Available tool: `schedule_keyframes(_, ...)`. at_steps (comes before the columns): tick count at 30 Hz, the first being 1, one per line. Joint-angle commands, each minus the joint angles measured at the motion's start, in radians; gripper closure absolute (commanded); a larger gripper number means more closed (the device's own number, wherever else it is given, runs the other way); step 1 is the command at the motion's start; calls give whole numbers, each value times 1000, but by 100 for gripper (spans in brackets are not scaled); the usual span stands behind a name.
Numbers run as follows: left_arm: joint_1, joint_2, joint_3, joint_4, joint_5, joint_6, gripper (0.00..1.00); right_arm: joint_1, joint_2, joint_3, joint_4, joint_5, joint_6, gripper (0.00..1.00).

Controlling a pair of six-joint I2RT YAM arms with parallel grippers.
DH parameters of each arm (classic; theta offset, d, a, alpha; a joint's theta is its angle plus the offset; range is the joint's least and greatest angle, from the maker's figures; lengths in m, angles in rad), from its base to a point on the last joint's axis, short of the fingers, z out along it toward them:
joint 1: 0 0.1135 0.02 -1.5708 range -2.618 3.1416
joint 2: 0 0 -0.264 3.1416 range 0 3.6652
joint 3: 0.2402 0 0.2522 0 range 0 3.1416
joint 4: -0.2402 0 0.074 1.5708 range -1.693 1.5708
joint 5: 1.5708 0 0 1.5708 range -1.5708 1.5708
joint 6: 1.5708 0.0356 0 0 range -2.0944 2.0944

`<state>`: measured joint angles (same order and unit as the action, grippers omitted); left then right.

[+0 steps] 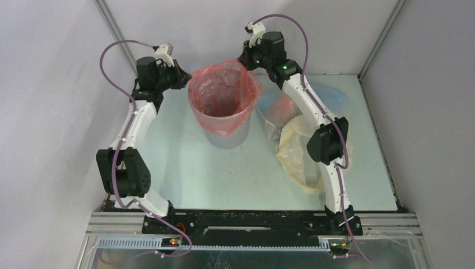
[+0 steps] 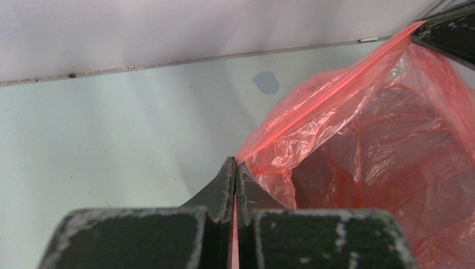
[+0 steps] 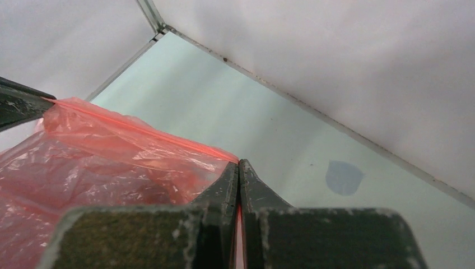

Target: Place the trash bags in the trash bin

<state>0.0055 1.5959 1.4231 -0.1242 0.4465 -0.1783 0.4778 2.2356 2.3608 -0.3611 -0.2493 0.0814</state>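
Observation:
The red-pink trash bag [image 1: 224,92] lines the light-grey trash bin [image 1: 227,135], its mouth held open by my two grippers. My left gripper [image 1: 184,77] is shut on the bag's left edge; the left wrist view shows the film [image 2: 358,140] pinched between the closed jaws [image 2: 234,168]. My right gripper [image 1: 247,60] is shut on the bag's right edge, and the right wrist view shows the film [image 3: 112,151] pinched at the jaw tips [image 3: 239,167]. A pale yellow bag [image 1: 294,154] and a light blue bag [image 1: 274,109] lie on the table right of the bin.
The pale green table [image 1: 185,168] is enclosed by grey walls at the back and sides. The right arm's forearm [image 1: 319,120] crosses over the loose bags. A small grey mark [image 3: 343,177] sits on the table near the back wall.

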Motion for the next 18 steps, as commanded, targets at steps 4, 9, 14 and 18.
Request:
schedule_keyframes(4,50,84,82,-48,19,-66,100,-56,59,55,96,-2,68,98)
schedule_keyframes(9,49,141,102,-65,42,-86,100,-72,83,47,78,-56,98,99)
schedule_keyframes(14,49,156,78,-70,49,-88,100,-73,56,-29,85,-116,111,99)
schedule_keyframes(18,50,151,41,-60,53,-93,100,-71,35,-90,92,-156,127,99)
